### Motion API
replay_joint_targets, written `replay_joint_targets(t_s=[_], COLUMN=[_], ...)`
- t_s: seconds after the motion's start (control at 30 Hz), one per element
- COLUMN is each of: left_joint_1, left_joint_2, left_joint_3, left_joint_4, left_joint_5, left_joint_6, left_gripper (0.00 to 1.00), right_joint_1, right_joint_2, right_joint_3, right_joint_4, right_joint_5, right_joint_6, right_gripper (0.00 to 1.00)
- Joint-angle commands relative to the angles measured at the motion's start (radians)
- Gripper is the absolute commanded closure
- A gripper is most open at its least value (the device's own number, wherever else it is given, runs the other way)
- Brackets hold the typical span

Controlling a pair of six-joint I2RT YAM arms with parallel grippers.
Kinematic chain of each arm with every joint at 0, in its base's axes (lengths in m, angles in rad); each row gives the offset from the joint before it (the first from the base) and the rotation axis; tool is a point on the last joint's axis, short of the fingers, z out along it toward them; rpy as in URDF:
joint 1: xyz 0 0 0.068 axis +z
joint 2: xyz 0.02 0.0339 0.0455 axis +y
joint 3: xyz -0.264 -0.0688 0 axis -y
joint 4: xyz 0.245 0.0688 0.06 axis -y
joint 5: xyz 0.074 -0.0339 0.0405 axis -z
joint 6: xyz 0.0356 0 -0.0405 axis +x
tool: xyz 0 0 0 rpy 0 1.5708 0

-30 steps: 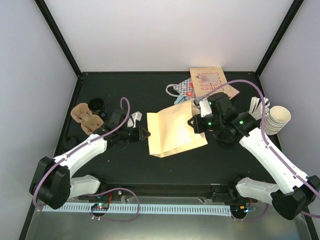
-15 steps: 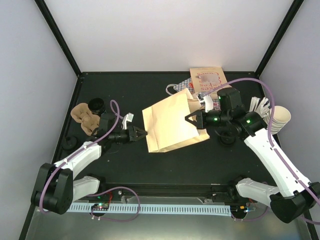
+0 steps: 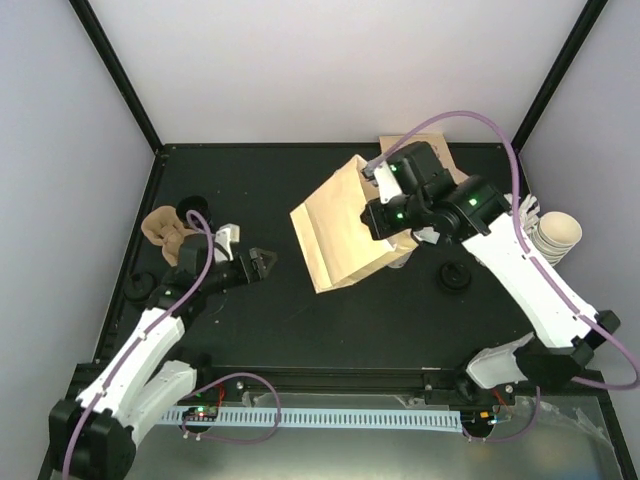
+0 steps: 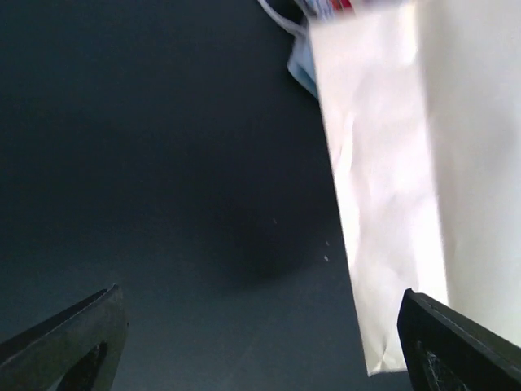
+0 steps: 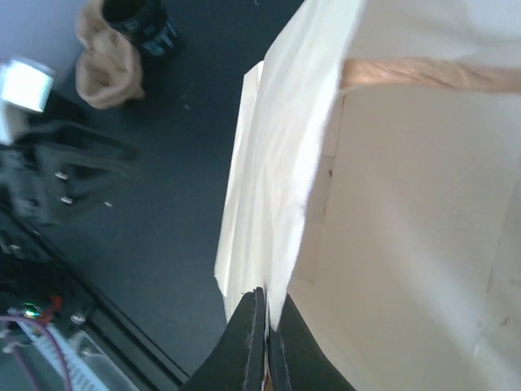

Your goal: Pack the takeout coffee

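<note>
Black, two-fingered and spread wide, the left gripper (image 3: 265,264) hung low over the dark table (image 3: 300,330) with nothing between its jaws. It pointed right toward the tan paper bag (image 3: 340,235), near it but not touching. In its wrist view the two fingertips (image 4: 65,342) sat at the bottom corners and the bag's pale side rose along the right. The right gripper (image 5: 266,326) was pinched shut on one edge of the bag, thin paper between its fingers, holding the bag tilted. A twisted paper handle (image 5: 423,73) showed near the rim. Whether the bag's lowest corner touched the table could not be told. The takeout coffee (image 3: 189,208) stood behind and to the left of the left gripper, on the side the jaws faced away from. That arm's purple cable (image 3: 205,250) looped just beside it. Its round black lid showed, and so did its dark wall with pale print. It touched the far right end of a brown moulded cup carrier (image 3: 165,228), though whether it sat in a well could not be told. It was well apart from the bag and the right gripper, with the left gripper roughly between. At the table's right edge stood a stack of lidless cream cups (image 3: 556,232).
</note>
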Motion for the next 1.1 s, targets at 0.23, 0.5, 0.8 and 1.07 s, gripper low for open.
replay_joint_targets(t_s=[0.23, 0.5, 0.8, 1.07], left_joint_1=[0.010, 0.011, 0.012, -0.004], left_joint_2=[-0.168, -0.140, -0.140, -0.129], left_joint_3=[0.039, 0.087, 0.211, 0.259], left_joint_4=[-0.134, -0.158, -0.212, -0.170], left_joint_5=[-0.258, -0.232, -0.198, 0.003], left_joint_6=[0.012, 0.056, 0.058, -0.005], left_gripper=[0.03, 0.03, 0.01, 0.01], right_joint_1=[0.231, 0.236, 0.236, 0.234], right_joint_2=[0.285, 0.258, 0.178, 0.109], right_joint_3=[0.304, 0.349, 0.351, 0.281], right_joint_4=[-0.236, -0.166, -0.135, -0.107], right_joint_5=[0.230, 0.157, 0.234, 0.463], right_joint_6=[-0.020, -0.035, -0.044, 0.006], right_gripper=[0.67, 0.51, 0.51, 0.51])
